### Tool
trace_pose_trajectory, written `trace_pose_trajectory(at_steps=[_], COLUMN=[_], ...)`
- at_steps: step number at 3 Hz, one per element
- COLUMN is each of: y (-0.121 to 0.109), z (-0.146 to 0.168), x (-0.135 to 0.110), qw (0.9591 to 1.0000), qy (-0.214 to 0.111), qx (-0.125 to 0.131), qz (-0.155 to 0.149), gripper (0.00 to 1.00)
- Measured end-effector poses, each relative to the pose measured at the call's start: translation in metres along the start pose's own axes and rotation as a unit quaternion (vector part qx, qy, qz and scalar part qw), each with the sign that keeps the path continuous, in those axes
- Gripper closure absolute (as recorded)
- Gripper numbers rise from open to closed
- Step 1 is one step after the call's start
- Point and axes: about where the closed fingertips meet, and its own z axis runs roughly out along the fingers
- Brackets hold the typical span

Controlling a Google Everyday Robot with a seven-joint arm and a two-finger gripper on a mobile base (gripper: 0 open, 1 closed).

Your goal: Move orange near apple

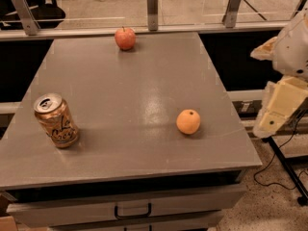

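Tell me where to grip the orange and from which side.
Grip the orange across its widest middle, coming down from above: it is round and sits free on the table, stem dimple up. The gripper hangs beyond the table's right edge in view, so approaching from that side looks shortest.
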Motion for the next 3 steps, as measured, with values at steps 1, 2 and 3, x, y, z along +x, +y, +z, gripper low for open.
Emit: trace_pose_trajectory(at_steps=[1, 2, 3], y=[0.017, 0.035, 0.042], z=[0.043, 0.082, 0.112], x=[-0.027, -0.055, -0.075], qw=[0.9964, 0.9869, 0.9787], qy=[-0.076, -0.144, -0.184], qx=[-0.032, -0.063, -0.077], qz=[-0.022, -0.036, -0.046], gripper=[0.0, 0.0, 0.0])
